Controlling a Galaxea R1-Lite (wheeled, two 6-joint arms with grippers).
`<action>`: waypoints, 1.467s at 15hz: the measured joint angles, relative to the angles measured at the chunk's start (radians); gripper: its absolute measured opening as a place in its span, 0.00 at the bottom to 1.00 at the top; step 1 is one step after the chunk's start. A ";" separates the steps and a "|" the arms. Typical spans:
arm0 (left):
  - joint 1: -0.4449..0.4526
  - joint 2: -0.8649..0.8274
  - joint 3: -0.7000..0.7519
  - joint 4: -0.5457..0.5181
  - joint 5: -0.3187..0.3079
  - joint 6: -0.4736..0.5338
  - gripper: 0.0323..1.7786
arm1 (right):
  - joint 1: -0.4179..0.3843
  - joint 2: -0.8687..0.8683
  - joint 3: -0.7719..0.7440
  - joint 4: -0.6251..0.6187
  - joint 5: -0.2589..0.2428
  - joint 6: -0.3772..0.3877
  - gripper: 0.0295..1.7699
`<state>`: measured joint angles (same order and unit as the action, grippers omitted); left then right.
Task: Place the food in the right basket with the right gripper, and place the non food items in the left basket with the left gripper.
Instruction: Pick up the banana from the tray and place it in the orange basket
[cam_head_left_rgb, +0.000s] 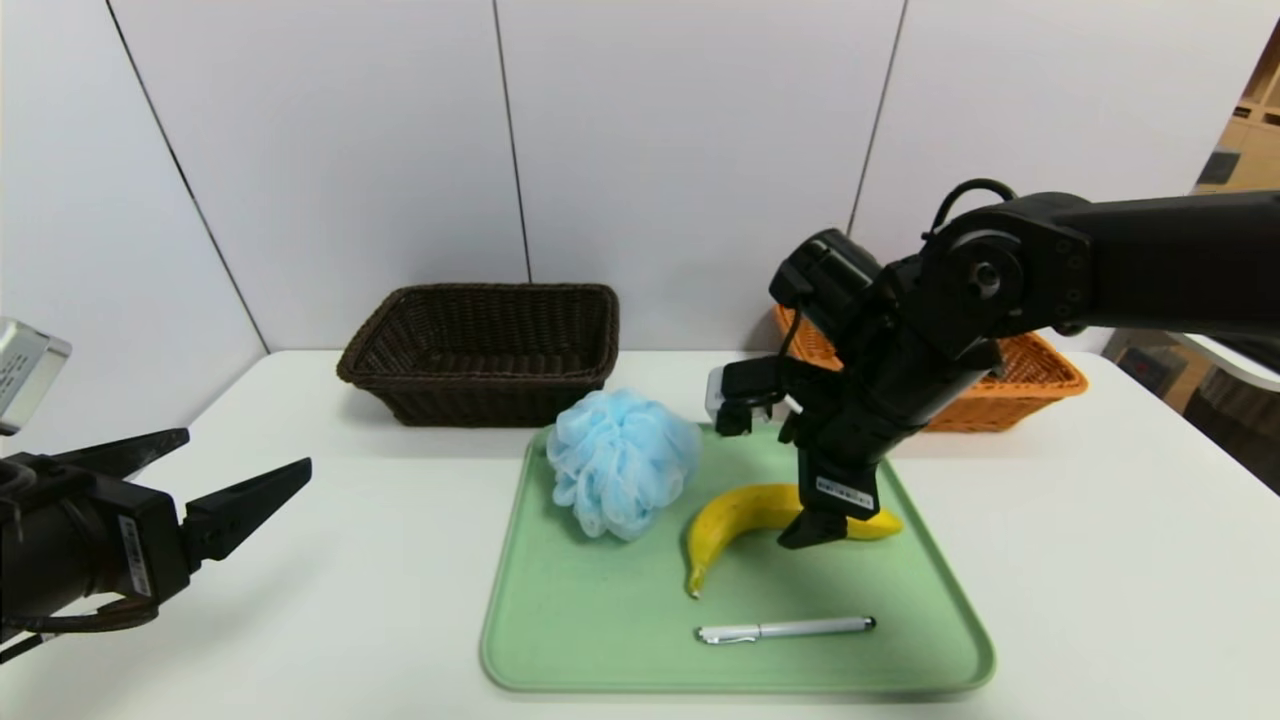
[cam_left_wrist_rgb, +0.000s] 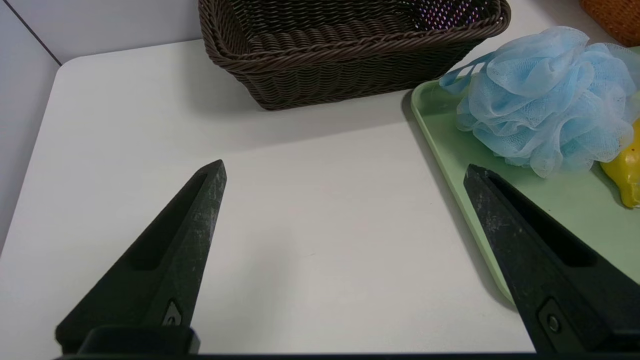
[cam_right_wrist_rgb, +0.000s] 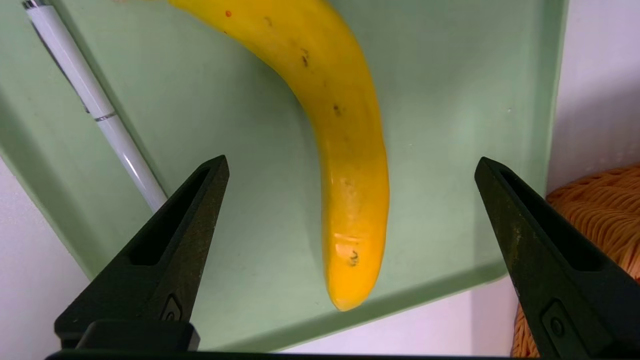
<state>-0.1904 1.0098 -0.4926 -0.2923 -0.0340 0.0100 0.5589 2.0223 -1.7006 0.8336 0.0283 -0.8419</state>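
The yellow banana (cam_head_left_rgb: 740, 515) (cam_right_wrist_rgb: 345, 150) lies on the green tray (cam_head_left_rgb: 600, 620), near its right side. My right gripper (cam_head_left_rgb: 815, 530) (cam_right_wrist_rgb: 351, 161) hangs open right above the banana's right end, one finger on each side, neither touching it. A light-blue pouf (cam_head_left_rgb: 620, 460) (cam_left_wrist_rgb: 545, 95) sits at the tray's far left corner. The white pen (cam_head_left_rgb: 785, 629) (cam_right_wrist_rgb: 100, 107) lies along the tray's near edge. My left gripper (cam_head_left_rgb: 247, 450) (cam_left_wrist_rgb: 345, 165) is open over bare table left of the tray, holding nothing.
The dark brown basket (cam_head_left_rgb: 480, 350) (cam_left_wrist_rgb: 350, 50) stands at the back, behind the tray's left corner. The orange basket (cam_head_left_rgb: 1040, 385) (cam_right_wrist_rgb: 595, 210) stands at the back right, partly behind my right arm. A white wall runs behind the table.
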 joint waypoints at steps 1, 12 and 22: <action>0.000 0.000 0.001 0.000 0.000 0.000 0.95 | 0.000 0.008 0.005 0.000 -0.011 -0.002 0.96; 0.000 0.013 0.001 -0.003 0.002 0.000 0.95 | -0.002 0.075 0.016 -0.003 -0.039 -0.016 0.96; 0.000 0.018 0.012 -0.005 0.002 0.000 0.95 | -0.004 0.085 0.028 -0.001 -0.062 -0.017 0.44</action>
<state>-0.1904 1.0279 -0.4804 -0.2972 -0.0321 0.0096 0.5547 2.1074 -1.6728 0.8326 -0.0340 -0.8585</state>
